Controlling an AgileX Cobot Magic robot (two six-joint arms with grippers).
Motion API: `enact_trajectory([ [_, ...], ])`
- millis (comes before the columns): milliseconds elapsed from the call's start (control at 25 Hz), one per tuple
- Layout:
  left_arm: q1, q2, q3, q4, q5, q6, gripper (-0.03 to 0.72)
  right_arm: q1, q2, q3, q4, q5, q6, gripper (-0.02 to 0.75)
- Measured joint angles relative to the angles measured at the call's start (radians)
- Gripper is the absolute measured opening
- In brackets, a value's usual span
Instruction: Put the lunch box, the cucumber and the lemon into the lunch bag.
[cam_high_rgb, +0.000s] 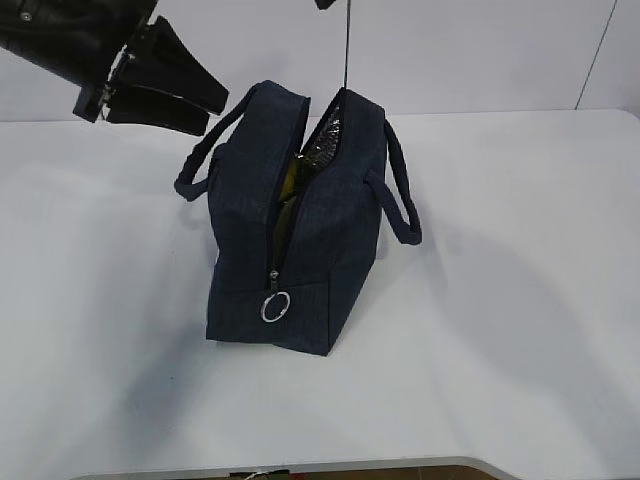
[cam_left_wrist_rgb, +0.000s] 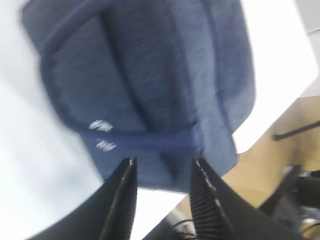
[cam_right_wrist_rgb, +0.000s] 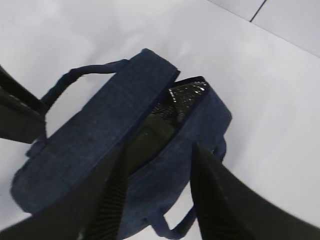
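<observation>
Lunch bag (cam_high_rgb: 300, 230) stood upright on the white surface (cam_high_rgb: 500, 300), zip partly open along the top, metal ring pull (cam_high_rgb: 275, 307) hanging at the near end.

Exterior view: silver foil lining (cam_high_rgb: 325, 140) visible at the far end of the opening, and a yellow-green patch (cam_high_rgb: 288, 185) inside the gap; couldn't tell from it whether that was lemon or cucumber. Both loop handles drooped out to the sides. Left hand (cam_high_rgb: 200, 100) was up at top left, above the surface and off the bag, fingers spread, nothing between them. Right hand wasn't in this view.

Left wrist view: blurred. Showed the bag's (cam_left_wrist_rgb: 150, 75) outer side panel only, no opening. Left hand (cam_left_wrist_rgb: 162, 175) fingers apart, empty, bag fabric visible through the gap below.

Right wrist view: looked down into the opening of the bag (cam_right_wrist_rgb: 100, 140), which the left wrist view missed. Foil lining (cam_right_wrist_rgb: 187, 92) at the far end, a dark green shape (cam_right_wrist_rgb: 152, 132) in the interior, too dim to identify. Right hand (cam_right_wrist_rgb: 157, 165) hung above the bag, fingers apart, holding nothing.

Lunch box not identifiable in any view.
</observation>
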Motion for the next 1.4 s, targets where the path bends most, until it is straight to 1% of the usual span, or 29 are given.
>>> enact_trajectory([
  [120, 0.0, -0.036, 0.0, 0.07, 0.002, -0.009, 0.292, 0.0, -0.012, 0.0, 0.072, 0.0, 0.0, 0.346],
  [200, 0.0, -0.067, 0.0, 0.155, 0.004, -0.028, 0.282, 0.0, -0.021, 0.0, 0.092, 0.0, 0.0, 0.346],
  [320, 0.0, -0.117, 0.0, 0.279, 0.013, -0.064, 0.255, 0.0, -0.041, 0.0, 0.101, 0.0, 0.0, 0.346],
  [440, 0.0, -0.16, 0.0, 0.371, 0.023, -0.1, 0.246, 0.0, -0.053, 0.002, 0.104, 0.002, 0.0, 0.347],
  [600, 0.0, -0.208, 0.0, 0.484, 0.026, -0.15, 0.245, 0.0, -0.07, 0.047, 0.104, 0.002, 0.0, 0.347],
  [760, 0.0, -0.254, 0.0, 0.539, 0.03, -0.185, 0.258, 0.0, -0.09, 0.106, 0.104, 0.002, 0.0, 0.347],
  [920, 0.0, -0.295, 0.0, 0.548, 0.034, -0.204, 0.323, 0.0, -0.109, 0.147, 0.104, 0.002, 0.0, 0.347],
  [1000, 0.0, -0.315, 0.0, 0.568, 0.036, -0.212, 0.343, 0.0, -0.116, 0.161, 0.104, 0.002, 0.0, 0.347],
  [1160, 0.0, -0.343, 0.0, 0.617, 0.039, -0.233, 0.353, 0.0, -0.125, 0.163, 0.122, 0.002, 0.0, 0.347],
  [1400, 0.0, -0.398, 0.016, 0.628, 0.044, -0.237, 0.354, 0.0, -0.127, 0.163, 0.151, 0.002, 0.0, 0.347],
])
